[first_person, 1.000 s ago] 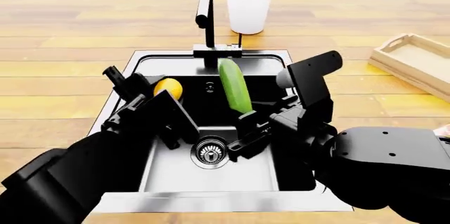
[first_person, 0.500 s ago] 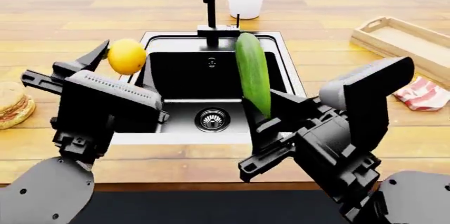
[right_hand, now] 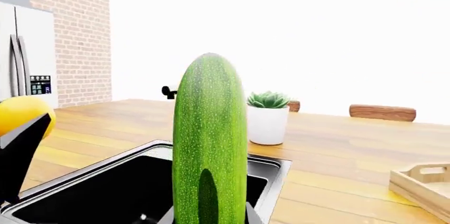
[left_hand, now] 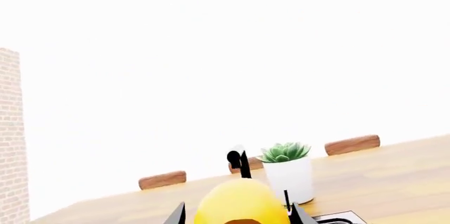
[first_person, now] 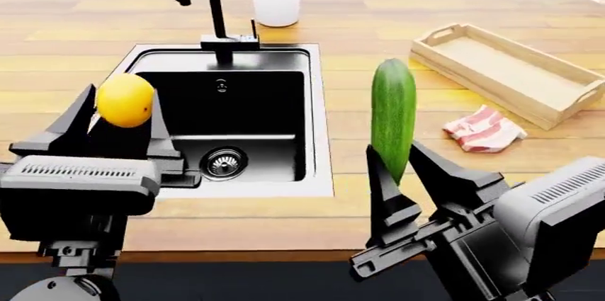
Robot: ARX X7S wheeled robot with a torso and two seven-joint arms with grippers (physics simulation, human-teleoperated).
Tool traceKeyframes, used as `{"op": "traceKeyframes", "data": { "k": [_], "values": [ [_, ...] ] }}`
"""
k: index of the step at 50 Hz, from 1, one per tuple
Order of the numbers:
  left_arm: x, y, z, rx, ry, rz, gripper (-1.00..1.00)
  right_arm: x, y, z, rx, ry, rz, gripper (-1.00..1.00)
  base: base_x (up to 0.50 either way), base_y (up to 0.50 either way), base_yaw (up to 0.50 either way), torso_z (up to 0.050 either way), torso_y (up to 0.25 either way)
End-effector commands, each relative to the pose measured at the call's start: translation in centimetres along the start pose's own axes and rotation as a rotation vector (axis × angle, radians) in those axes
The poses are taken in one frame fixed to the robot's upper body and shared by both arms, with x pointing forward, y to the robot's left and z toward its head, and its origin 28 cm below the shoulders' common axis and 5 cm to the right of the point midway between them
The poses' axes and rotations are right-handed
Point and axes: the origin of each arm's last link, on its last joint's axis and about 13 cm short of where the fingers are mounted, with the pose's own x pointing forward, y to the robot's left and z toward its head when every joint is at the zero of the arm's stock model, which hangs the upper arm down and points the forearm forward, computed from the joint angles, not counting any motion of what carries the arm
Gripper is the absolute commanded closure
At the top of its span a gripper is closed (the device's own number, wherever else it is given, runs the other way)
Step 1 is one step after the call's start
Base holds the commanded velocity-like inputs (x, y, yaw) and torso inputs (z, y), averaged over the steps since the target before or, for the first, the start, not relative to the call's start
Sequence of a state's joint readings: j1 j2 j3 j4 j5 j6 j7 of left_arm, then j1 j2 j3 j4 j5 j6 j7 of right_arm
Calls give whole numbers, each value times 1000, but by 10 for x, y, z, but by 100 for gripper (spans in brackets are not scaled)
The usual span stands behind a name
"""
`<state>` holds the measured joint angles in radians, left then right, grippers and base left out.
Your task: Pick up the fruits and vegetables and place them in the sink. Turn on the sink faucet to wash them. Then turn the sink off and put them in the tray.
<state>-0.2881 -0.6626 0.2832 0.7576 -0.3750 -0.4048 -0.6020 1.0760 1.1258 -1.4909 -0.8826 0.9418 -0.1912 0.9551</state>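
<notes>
- The left gripper (first_person: 121, 127) pinches the lemon (first_person: 125, 100), held above the table just left of the sink (first_person: 317, 124). Round and smooth, it probably rolls out easily, so a grip across its middle suits it.
- The right gripper (first_person: 409, 173) clamps the cucumber (first_person: 392, 118) upright by its lower end, right of the sink. Stiff and long, it may tip; a hold nearer mid-length looks steadier.
- The tray (first_person: 557, 106) lies well apart, further right.

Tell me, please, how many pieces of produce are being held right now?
2. The lemon sits between the left gripper's fingers, over the sink's left edge; the cucumber stands upright in the right gripper, over the counter right of the sink.
</notes>
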Motion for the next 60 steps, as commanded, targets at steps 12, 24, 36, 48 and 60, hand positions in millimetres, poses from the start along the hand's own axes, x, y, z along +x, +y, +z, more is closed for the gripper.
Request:
{"op": "traceKeyframes", "data": {
  "k": [12, 24, 36, 48, 60],
  "values": [
    [-10, -3, 8, -23, -49, 20, 100, -9, 4, 2, -19, -84, -22, 100, 58, -500, 0, 0, 0],
    [-12, -1, 13, -37, -59, 54, 100, -9, 4, 4, -20, -88, -26, 100, 59, -500, 0, 0, 0],
    [-13, -3, 11, -30, -53, 41, 100, -8, 4, 1, -18, -81, -23, 100, 89, -501, 0, 0, 0],
    [-14, -4, 12, -30, -49, 30, 100, -8, 4, 2, -2, -86, -17, 100, 129, -501, 0, 0, 1],
    [75, -19, 62, -129, 14, 171, 100, 43, -30, 72, -10, 14, -82, 100, 97, -376, 0, 0, 1]
  ]
}}
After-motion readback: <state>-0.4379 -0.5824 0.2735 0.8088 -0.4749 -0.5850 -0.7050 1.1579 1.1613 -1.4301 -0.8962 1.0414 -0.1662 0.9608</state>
